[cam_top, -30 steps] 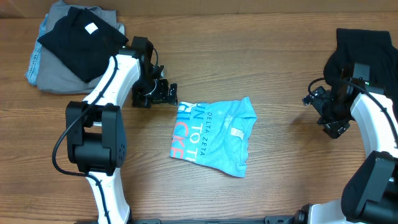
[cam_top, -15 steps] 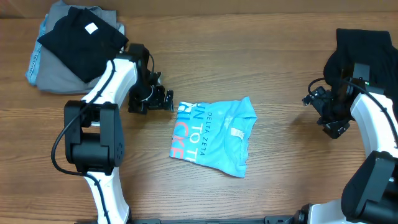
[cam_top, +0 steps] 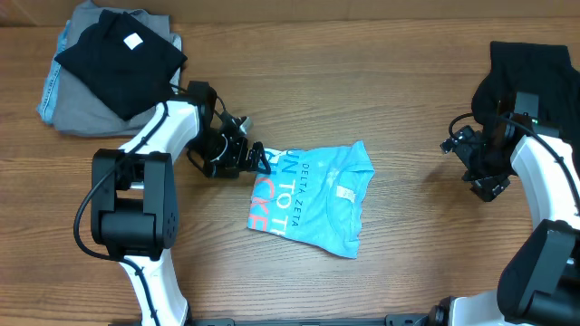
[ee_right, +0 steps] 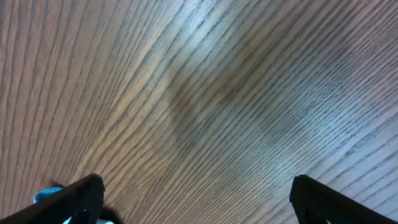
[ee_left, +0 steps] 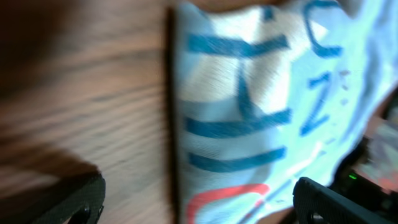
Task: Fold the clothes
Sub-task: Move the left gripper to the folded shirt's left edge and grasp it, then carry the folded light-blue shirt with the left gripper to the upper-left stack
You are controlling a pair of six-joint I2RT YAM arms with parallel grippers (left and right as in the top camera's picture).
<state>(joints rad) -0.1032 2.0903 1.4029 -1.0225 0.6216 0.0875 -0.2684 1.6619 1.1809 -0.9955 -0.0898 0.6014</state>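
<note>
The clothes, a light blue T-shirt (cam_top: 313, 199) with white and coral-red letters, lie loosely folded in the middle of the table. My left gripper (cam_top: 255, 161) is at the shirt's far left corner. In the left wrist view it (ee_left: 199, 211) is open and straddles the shirt's left edge (ee_left: 249, 106), with wood under one fingertip (ee_left: 68, 202) and printed cloth at the other. My right gripper (cam_top: 456, 147) hangs well to the right of the shirt, apart from it. In its own view it (ee_right: 199, 208) is open over bare wood.
A pile of grey and black garments (cam_top: 109, 63) lies at the back left, close behind the left arm. A black garment (cam_top: 535, 72) lies at the back right behind the right arm. Wooden tabletop (cam_top: 408, 263) surrounds the shirt.
My left gripper has swung down and to the right, from beside the shirt to its far left corner. The right arm and the shirt have not moved.
</note>
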